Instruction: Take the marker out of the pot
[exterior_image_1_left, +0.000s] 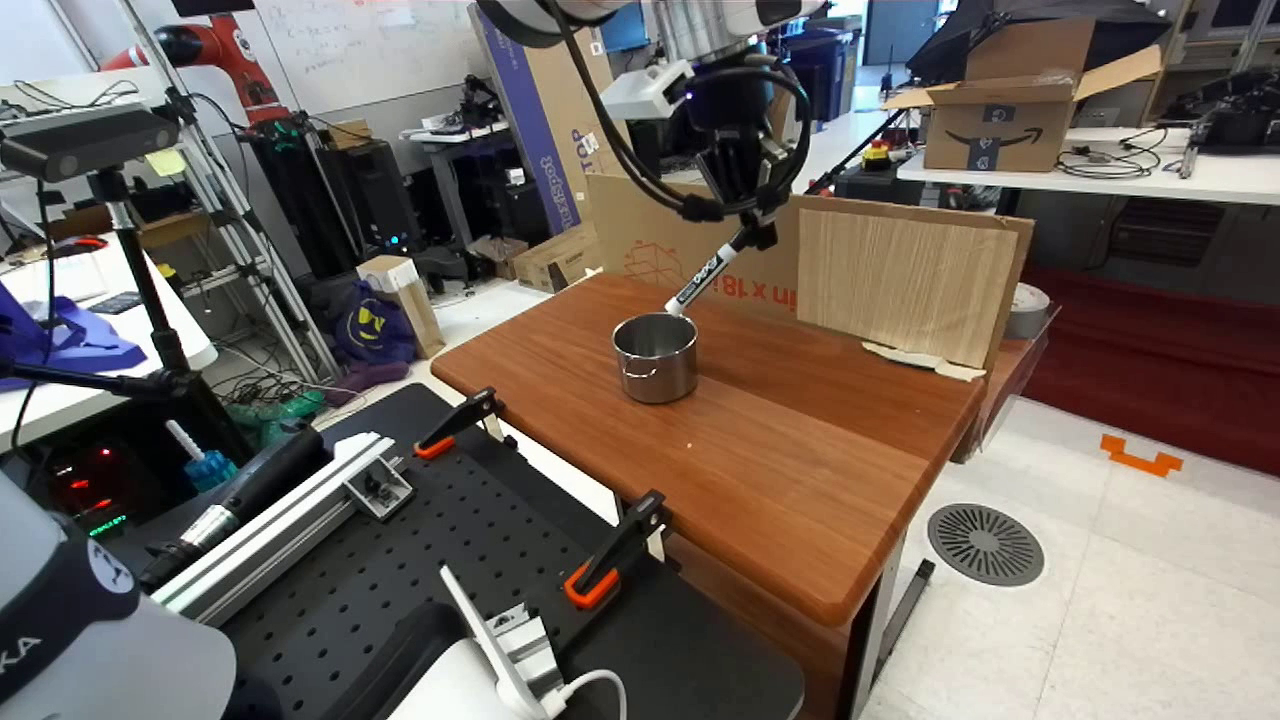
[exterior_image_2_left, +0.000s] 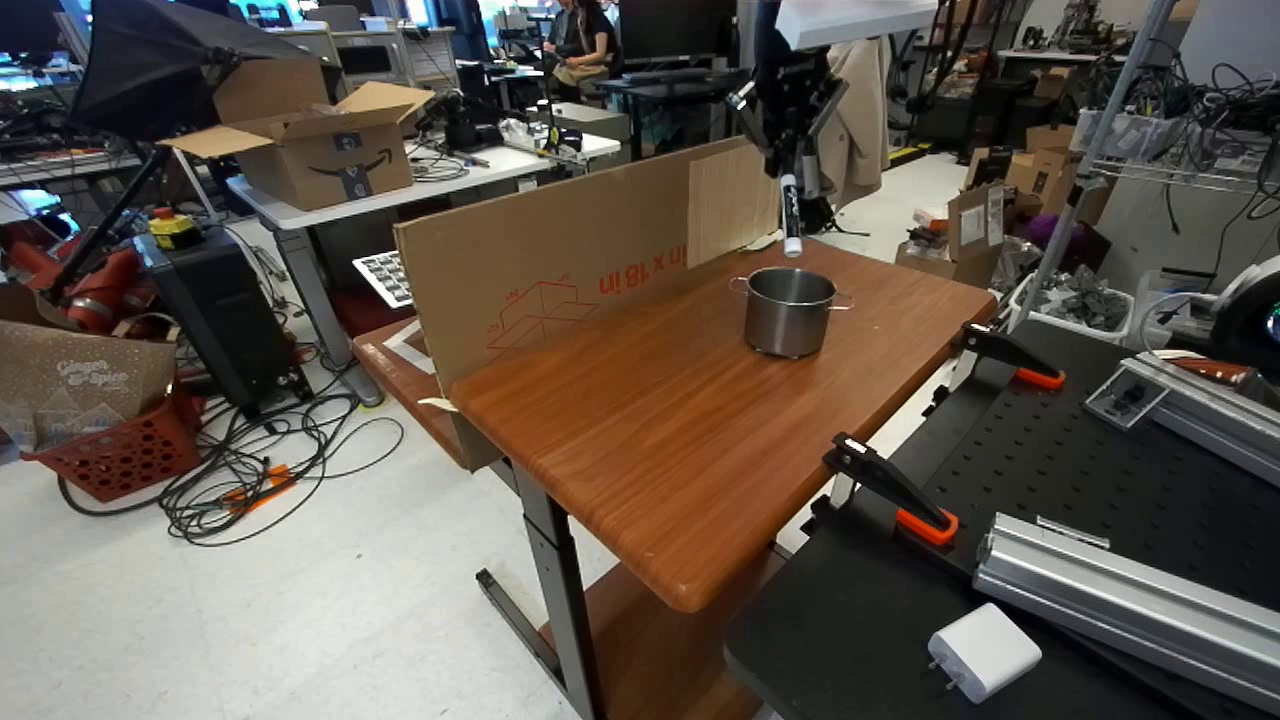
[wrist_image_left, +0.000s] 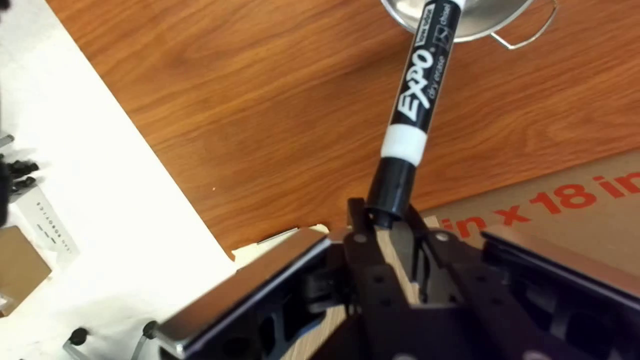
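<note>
Right at the tips of the gripper (wrist_image_left: 384, 216), here's the marker (wrist_image_left: 417, 100), pinched by its black end between narrowed fingers (wrist_image_left: 356, 220) with, as far as the wrist view shows, nothing else in the hold. From there the long axis runs straight out ahead of the fingers, sloping down and away, so the free white end sits farthest from them and lowest. Just past that end, below the fingers and ahead of them, comes the pot (exterior_image_2_left: 787, 322), upright, and in an exterior view there's a gap between white tip and rim: the marker looks to be out. Whether that tip hangs squarely over the mouth or nearer the rim, the views don't settle. Farther down from the fingers, under the pot, spreads the brown table (wrist_image_left: 225, 115). And it all turns on that slant, tip leading, pot close below! The next move probably wants height first, then a sideways carry, because lowering the fingers here could send the tip into the mouth or clip the rim. With only one end pinched, the marker may swivel as well, so a slow, steady lift looks the wiser call.
</note>
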